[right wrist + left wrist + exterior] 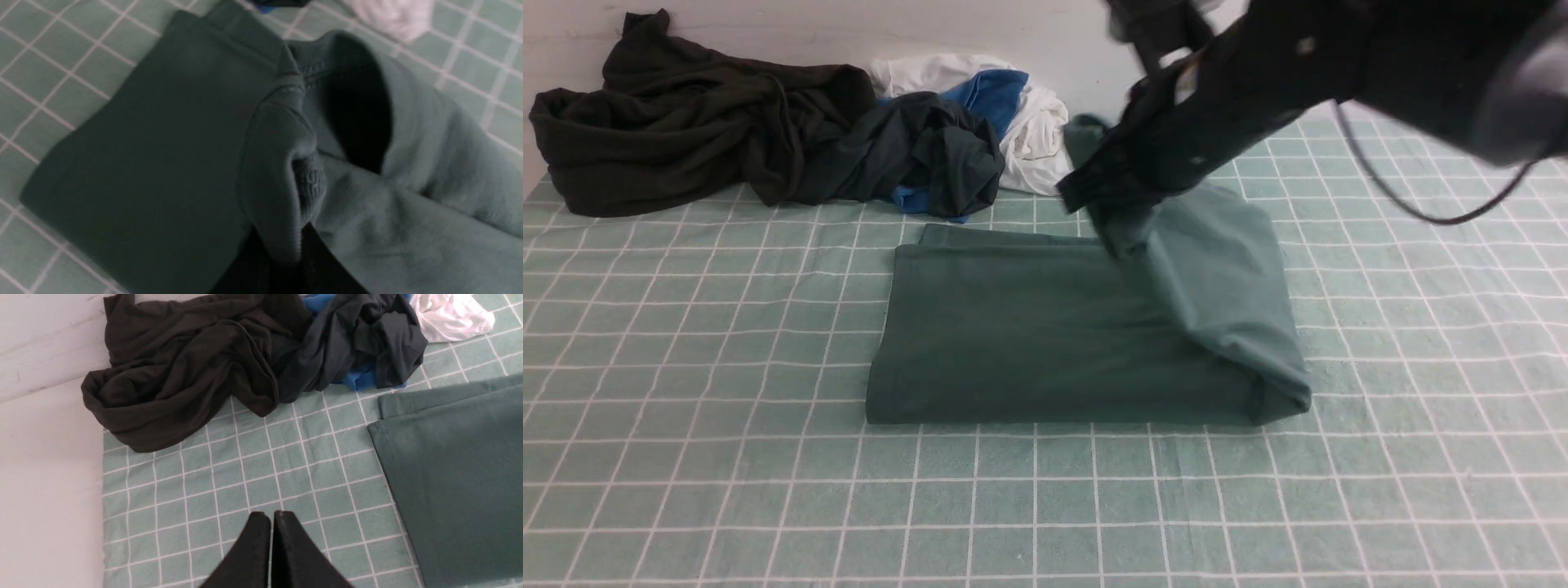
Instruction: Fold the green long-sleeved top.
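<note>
The green long-sleeved top [1045,327] lies partly folded as a rectangle in the middle of the checked cloth. Its right part is lifted and arches over toward the left. My right gripper [1123,224] is shut on a ribbed cuff or hem of the top [282,212] and holds it above the folded body near the far edge. The top also shows in the left wrist view [461,469]. My left gripper [271,516] is shut and empty, over bare cloth to the left of the top; it is out of the front view.
A blackish-green garment [686,122], a dark teal one [931,155], and white [1029,122] and blue [992,90] clothes are heaped at the far left by the wall. The cloth's left edge [102,498] meets a white surface.
</note>
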{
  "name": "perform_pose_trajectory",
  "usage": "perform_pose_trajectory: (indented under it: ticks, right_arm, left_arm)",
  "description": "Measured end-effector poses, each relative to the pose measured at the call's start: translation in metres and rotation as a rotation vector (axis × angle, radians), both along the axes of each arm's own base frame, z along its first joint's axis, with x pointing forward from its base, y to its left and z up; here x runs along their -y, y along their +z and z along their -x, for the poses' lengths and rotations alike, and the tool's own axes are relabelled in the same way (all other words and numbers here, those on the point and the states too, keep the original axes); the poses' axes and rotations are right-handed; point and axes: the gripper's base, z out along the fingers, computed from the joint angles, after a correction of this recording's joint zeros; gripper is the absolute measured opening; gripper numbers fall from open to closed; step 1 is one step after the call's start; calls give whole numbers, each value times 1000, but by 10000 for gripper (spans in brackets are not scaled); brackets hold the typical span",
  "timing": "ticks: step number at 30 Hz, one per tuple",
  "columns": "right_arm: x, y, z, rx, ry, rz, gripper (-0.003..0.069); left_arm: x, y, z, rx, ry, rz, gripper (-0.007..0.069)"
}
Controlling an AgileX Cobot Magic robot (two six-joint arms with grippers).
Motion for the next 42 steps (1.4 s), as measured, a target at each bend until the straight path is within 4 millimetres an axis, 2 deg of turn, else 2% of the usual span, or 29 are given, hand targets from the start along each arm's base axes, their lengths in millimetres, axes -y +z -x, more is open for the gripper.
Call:
perform_pose_trajectory:
  ticks: [2,3,5,6,8,12,14,15,17,20,21,22,24,25,26,27,29,31,33,35,38,39,40,42]
  right_arm:
    - [-28,-23,-10,-20,10,-15,38]
    - [-36,-26,-13,-22,15,-29,45]
    - [-55,-45,-22,-50,21,-57,95]
    - [-56,-46,-23,-52,22,-61,102]
    - [-71,-54,-30,-86,24,-124,224]
    - [-78,-43,-29,-128,44,-155,420]
    - [-76,-34,-28,-123,64,-135,471]
    - [-72,-22,-25,-109,89,-91,503]
    - [-64,-13,-21,-100,103,-8,521]
    - [-57,-15,-20,-108,101,75,522]
    - [-56,-30,-20,-140,100,113,514]
    - [-56,-34,-20,-150,100,119,512]
    - [-59,-63,-21,-204,106,132,499]
    - [-62,-74,-21,-230,110,128,493]
    - [-62,-79,-21,-239,110,131,491]
    - [-67,-94,-20,-272,121,132,484]
    - [-70,-104,-19,-302,132,118,478]
    - [-72,-103,-17,-309,145,105,476]
    - [-73,-78,-13,-283,184,70,475]
    - [-71,-60,-9,-260,205,56,472]
    - [-56,5,11,-176,274,45,451]
    - [-54,13,13,-162,278,39,451]
    - [-46,39,23,-111,293,29,435]
    - [-34,67,35,-57,304,13,407]
  left_arm:
    - [0,-6,4,-24,-4,6,-3]
    - [1,-8,5,-31,-6,9,-3]
    - [1,-19,5,-73,-8,12,-3]
    - [1,-20,5,-76,-8,13,-3]
    - [2,-37,5,-136,0,18,-3]
    - [1,-60,13,-214,30,33,-3]
    - [0,-65,20,-230,34,34,-3]
    - [-2,-71,32,-247,41,38,-3]
    - [-5,-74,53,-242,48,44,-3]
    - [-9,-79,80,-221,50,51,-3]
    - [-13,-87,105,-192,51,61,-3]
    - [-14,-86,110,-180,52,65,-3]
    - [-17,-99,135,-156,52,73,-3]
    - [-19,-109,145,-157,56,77,-3]
    - [-19,-111,147,-158,58,78,-3]
    - [-21,-122,160,-153,68,90,-3]
    - [-23,-139,177,-150,86,108,-3]
    - [-25,-151,191,-133,99,125,-3]
    - [-28,-173,210,-84,112,155,-3]
    - [-29,-181,220,-32,110,171,-3]
    - [-32,-199,241,94,92,198,-3]
    - [-32,-201,242,99,91,199,-3]
    - [-33,-204,249,142,84,206,-3]
    - [-34,-207,257,191,76,213,-3]
